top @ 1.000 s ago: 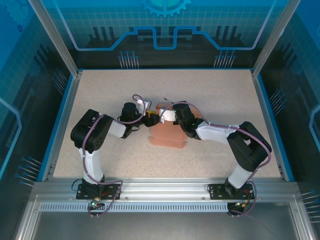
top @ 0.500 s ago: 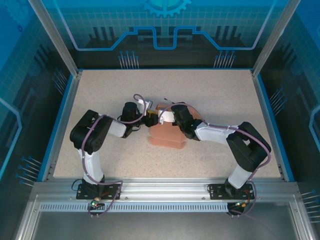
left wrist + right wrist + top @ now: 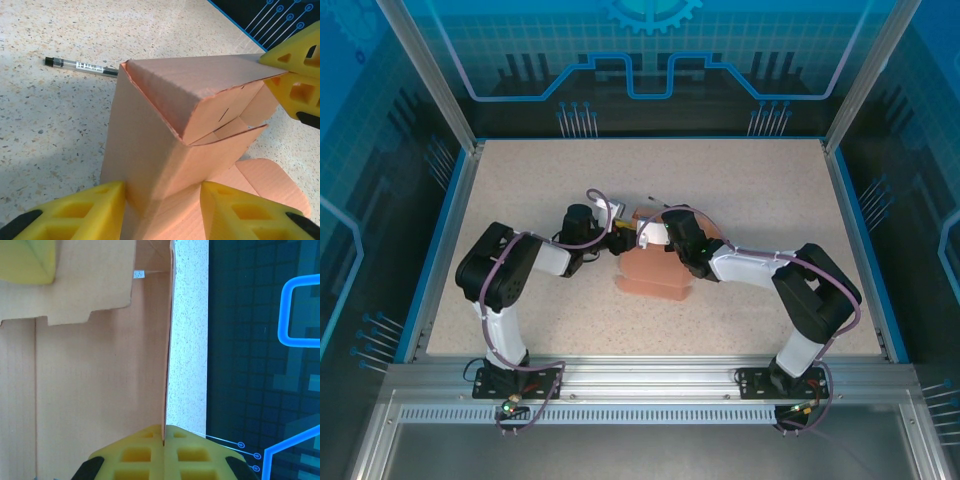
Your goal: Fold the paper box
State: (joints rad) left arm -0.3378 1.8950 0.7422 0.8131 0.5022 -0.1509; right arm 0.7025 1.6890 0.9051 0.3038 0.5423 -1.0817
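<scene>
The salmon-pink paper box (image 3: 655, 268) lies mid-table, half formed, with flaps still spread flat. In the left wrist view a raised corner of the box (image 3: 150, 135) stands between my left gripper's (image 3: 162, 192) yellow fingers, which are open and wide apart on either side of it. My right gripper (image 3: 165, 429) is shut on the thin edge of an upright panel (image 3: 90, 375). In the left wrist view that right gripper (image 3: 267, 74) pinches the top panel's far corner. From above, the left gripper (image 3: 620, 239) and right gripper (image 3: 644, 236) meet at the box's far left end.
A thin dark pen (image 3: 82, 65) lies on the speckled table (image 3: 520, 190) just behind the box, and also appears from above as the pen (image 3: 656, 201). Blue frame walls bound the table on the left, right and far sides.
The left arm's elbow has drifted slightly toward the left and the near edge. The left gripper has shifted a little. The right gripper's hold is unchanged.
</scene>
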